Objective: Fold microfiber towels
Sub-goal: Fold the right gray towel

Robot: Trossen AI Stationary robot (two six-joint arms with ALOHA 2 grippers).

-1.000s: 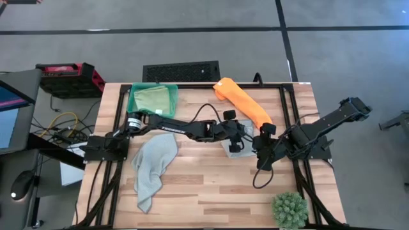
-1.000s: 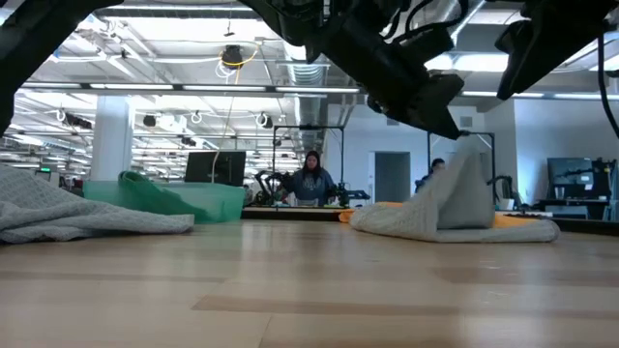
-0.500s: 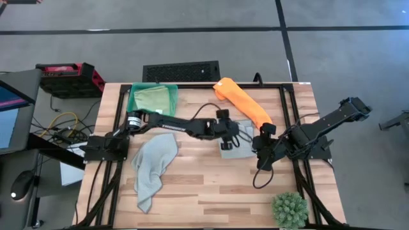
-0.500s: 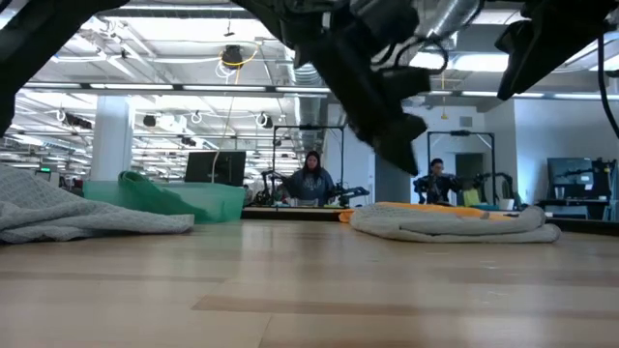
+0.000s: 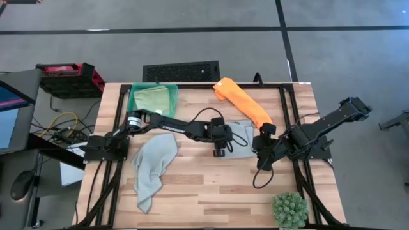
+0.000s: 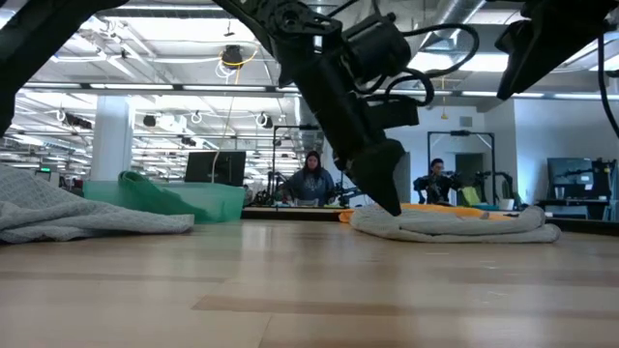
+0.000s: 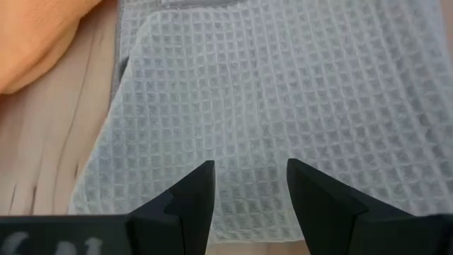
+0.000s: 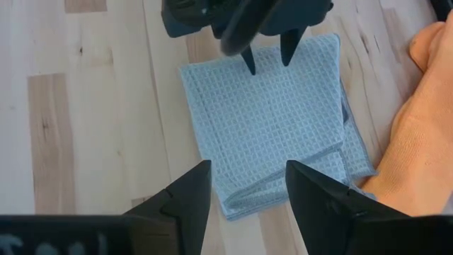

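A pale grey towel (image 5: 239, 133) lies folded into a flat square mid-table, also seen in the left wrist view (image 7: 283, 92) and the right wrist view (image 8: 269, 127). My left gripper (image 5: 220, 152) is open, its fingers pointing down just over the towel's left edge (image 8: 267, 55), touching nothing. My right gripper (image 8: 248, 205) is open and empty, waiting to the towel's right. An orange towel (image 5: 243, 102) lies bunched at the far side, against the folded one. A second grey towel (image 5: 153, 166) lies crumpled at the near left. A light green towel (image 5: 152, 99) sits in the green tray.
The green tray (image 5: 172, 102) stands at the far left corner. A spiky green plant ball (image 5: 289, 209) sits at the near right corner. Bare wood lies along the near edge between the crumpled towel and the ball. People stand in the room beyond (image 6: 311, 179).
My left gripper has let go of the grey towel's raised fold, then gone down and toward the table's left edge. The lifted part of the towel has dropped and now lies flat on the rest.
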